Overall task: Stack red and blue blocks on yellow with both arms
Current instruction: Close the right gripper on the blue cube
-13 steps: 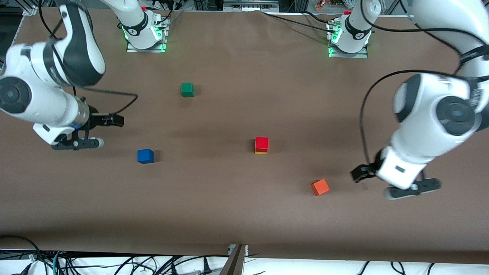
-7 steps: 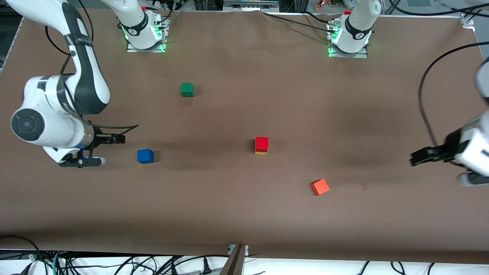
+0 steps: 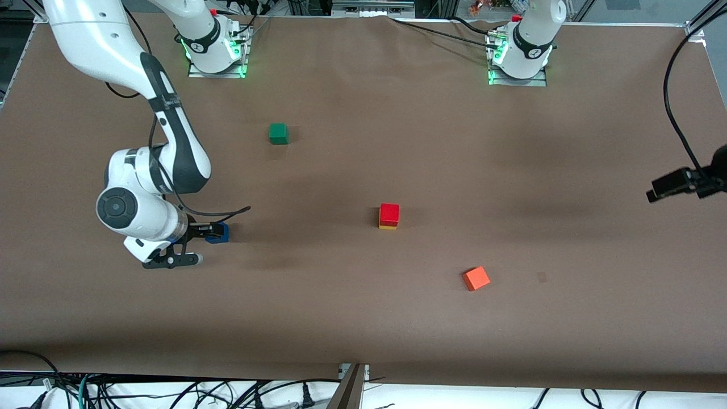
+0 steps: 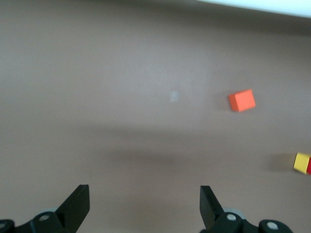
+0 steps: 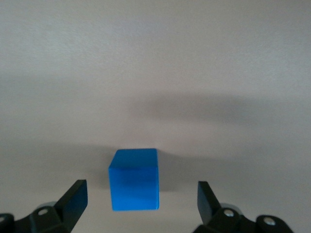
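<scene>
Just red block (image 3: pixel 389 213) atop yellow (image 3: pixel 388 226)

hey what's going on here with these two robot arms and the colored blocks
The red block already sits on the yellow block mid-table. The right gripper is open over the blue block, which lies on the table below its fingers, not yet gripped. The left gripper is open and empty at its own end of the table, waiting. A green block and an orange block lie untouched.

Right claw (image 5: pixel 141 206) neared blue block (image 5: pixel 134 179) — left claw (image 4: pixel 145 206) withdrew.
</scene>
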You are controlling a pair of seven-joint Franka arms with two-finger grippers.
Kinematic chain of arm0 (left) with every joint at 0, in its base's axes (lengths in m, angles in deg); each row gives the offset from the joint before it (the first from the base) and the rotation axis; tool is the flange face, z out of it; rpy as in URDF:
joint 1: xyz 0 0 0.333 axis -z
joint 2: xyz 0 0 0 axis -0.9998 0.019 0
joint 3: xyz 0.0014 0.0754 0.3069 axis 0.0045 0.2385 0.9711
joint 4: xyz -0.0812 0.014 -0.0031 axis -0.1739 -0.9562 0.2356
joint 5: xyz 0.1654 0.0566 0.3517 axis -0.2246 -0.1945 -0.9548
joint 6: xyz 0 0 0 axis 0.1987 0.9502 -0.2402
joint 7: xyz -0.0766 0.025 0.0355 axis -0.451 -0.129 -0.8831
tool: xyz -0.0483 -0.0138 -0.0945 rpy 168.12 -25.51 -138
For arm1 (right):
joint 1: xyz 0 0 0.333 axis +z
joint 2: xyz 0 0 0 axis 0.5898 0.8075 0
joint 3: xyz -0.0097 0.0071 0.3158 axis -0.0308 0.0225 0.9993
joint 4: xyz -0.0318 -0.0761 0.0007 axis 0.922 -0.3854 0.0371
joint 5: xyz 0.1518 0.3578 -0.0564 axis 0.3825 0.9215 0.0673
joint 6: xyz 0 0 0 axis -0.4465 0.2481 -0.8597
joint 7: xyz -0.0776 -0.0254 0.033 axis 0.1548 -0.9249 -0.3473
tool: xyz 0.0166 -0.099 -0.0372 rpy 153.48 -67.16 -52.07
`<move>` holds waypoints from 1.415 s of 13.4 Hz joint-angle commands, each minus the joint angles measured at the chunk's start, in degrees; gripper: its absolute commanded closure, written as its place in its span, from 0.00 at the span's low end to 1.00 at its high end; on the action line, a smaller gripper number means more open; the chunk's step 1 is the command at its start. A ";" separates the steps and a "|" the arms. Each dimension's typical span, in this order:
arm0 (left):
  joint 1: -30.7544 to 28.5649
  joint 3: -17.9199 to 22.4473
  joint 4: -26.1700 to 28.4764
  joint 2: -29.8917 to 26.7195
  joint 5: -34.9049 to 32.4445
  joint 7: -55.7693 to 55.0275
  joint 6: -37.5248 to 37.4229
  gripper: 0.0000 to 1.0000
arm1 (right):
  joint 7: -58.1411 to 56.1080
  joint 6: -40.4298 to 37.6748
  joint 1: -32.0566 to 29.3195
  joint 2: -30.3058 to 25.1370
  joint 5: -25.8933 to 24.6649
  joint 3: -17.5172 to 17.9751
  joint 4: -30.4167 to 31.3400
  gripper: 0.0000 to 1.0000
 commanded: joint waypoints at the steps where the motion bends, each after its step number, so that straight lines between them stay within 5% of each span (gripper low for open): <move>1: 0.60 0.58 6.00 -3.80 1.44 0.24 0.89 0.00 | -0.94 5.02 -0.27 -1.25 1.93 -0.04 5.10 0.01; 8: 0.34 -0.04 4.32 -1.78 0.39 0.58 0.88 0.00 | -1.03 5.57 -0.36 -0.46 5.71 0.05 6.35 0.25; 13: 0.34 0.05 4.06 -1.16 0.57 0.76 0.88 0.00 | -1.12 7.94 -0.36 -0.29 5.80 0.05 8.10 0.26; 16: 0.34 0.22 3.36 -0.90 0.48 0.67 0.88 0.00 | -1.12 7.51 -0.36 -0.72 5.80 0.05 7.76 0.55; 19: 0.52 0.22 3.27 -0.90 0.57 0.41 0.88 0.00 | -0.77 4.18 -0.10 -2.30 5.80 1.63 5.30 0.62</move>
